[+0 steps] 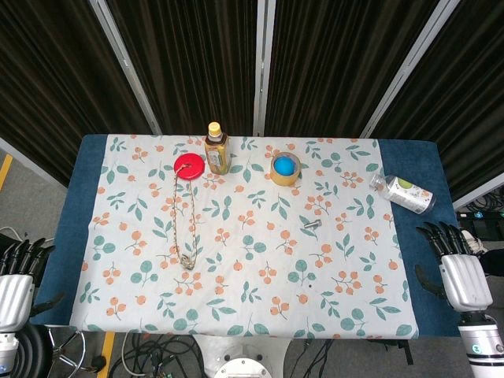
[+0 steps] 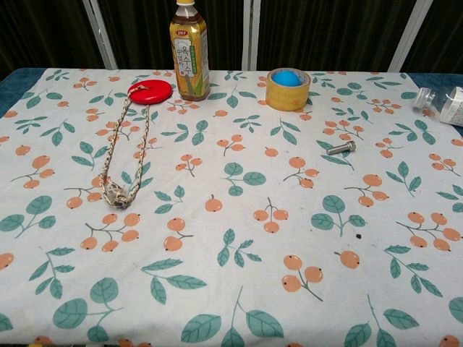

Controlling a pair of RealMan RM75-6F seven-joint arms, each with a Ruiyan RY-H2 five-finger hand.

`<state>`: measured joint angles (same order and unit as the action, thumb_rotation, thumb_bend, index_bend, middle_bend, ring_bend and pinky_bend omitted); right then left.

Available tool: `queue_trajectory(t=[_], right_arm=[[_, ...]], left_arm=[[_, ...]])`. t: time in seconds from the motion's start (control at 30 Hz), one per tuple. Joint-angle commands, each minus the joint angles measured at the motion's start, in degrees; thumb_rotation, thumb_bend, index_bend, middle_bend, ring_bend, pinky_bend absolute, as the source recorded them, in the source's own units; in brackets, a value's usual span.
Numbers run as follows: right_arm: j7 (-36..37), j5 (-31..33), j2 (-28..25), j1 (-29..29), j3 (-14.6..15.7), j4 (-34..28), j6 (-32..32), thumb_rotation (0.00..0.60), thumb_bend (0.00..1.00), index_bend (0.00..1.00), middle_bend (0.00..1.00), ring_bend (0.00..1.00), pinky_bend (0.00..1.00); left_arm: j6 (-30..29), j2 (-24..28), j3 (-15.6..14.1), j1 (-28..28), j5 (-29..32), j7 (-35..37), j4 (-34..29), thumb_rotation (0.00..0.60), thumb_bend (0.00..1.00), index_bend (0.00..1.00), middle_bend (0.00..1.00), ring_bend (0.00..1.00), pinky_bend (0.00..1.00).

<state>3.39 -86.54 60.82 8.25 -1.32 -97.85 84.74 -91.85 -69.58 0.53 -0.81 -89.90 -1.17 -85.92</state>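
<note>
left hand, right hand, head view only

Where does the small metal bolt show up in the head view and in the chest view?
Head view: the bolt lies right of centre on the floral cloth, below and a little right of the tape roll.
Chest view: the bolt lies upper right, again below and right of the tape roll.
Shared landmark: the yellow tape roll with the blue ball sitting in it.
</note>
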Motion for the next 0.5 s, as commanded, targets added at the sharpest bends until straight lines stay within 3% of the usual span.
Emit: queue_trajectory(t=[0.03,0.27,0.5], right_arm=[[-0.24,-0.23,0.04,0.15,-0.21,-0.12,-0.21,0.600,0.32,0.14,0.10,0.00,0.00],[-2.11,-1.84,0.05,1.97,-0.71,-1.02,-2.76,0.600,0.32,0.14,0.12,0.00,0.00],[-8.29,0.52,2.80,12.33,-4.94,-0.53,-16.33,0.600,0.20,0.14,0.17,0.00,0.00]], left_arm=[[0.27,0.04,-0.02,0.15,-0.02,0.10,-0.13,0.600,0.11,0.16,0.07,0.00,0.00],[0.58,-0.22,-0.19,0.35,-0.19,0.04,0.13,0.600,0.11,0.16,0.07,0.00,0.00],[0.06,-0.02,-0.21,0.21,-0.42,0.34,0.25,0.600,0.11,0.16,0.07,0.00,0.00]])
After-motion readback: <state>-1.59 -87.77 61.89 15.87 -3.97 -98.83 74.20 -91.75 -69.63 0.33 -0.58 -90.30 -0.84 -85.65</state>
